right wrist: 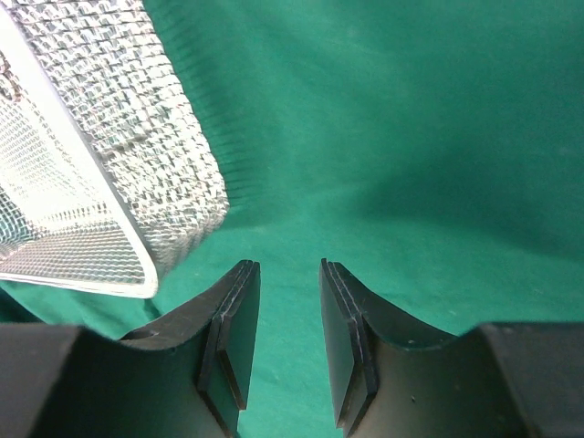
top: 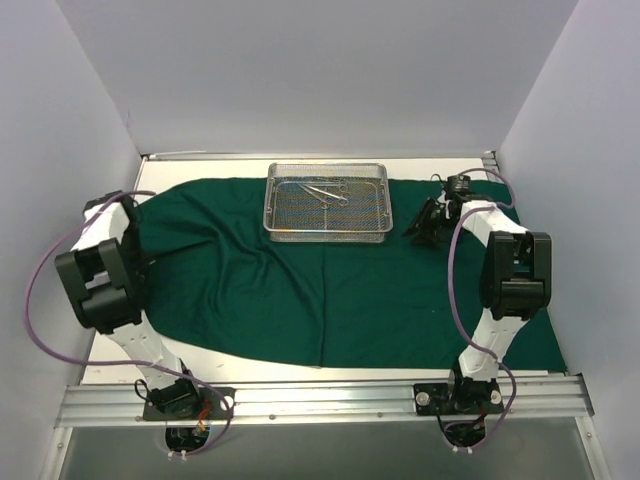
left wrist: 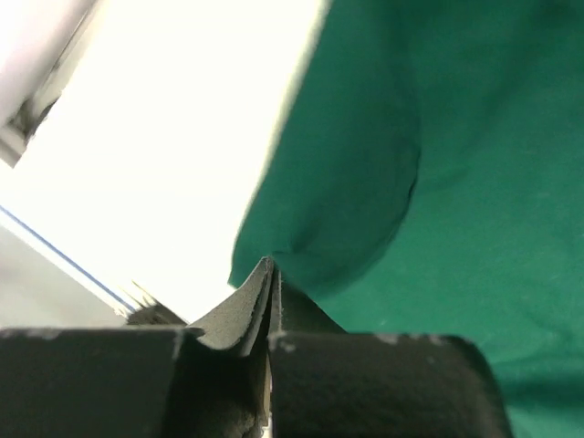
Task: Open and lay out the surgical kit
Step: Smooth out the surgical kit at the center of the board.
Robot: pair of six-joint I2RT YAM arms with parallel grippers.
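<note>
The dark green cloth [top: 300, 300] lies spread flat over the table. The silver wire-mesh tray [top: 327, 236] sits on its far middle, with slim shiny instruments [top: 325, 190] inside. My left gripper [left wrist: 269, 265] is shut, its tip at a folded edge of the cloth [left wrist: 365, 182] on the left side; no cloth shows between the pads. My right gripper [right wrist: 287, 274] is open and empty, low over the cloth [right wrist: 411, 137], just right of the tray's corner [right wrist: 137, 137]. In the top view it [top: 420, 225] is right of the tray.
Bare white table [left wrist: 164, 137] lies left of the cloth's edge. White walls enclose the table on three sides. A metal rail [top: 320, 395] with both arm bases runs along the near edge.
</note>
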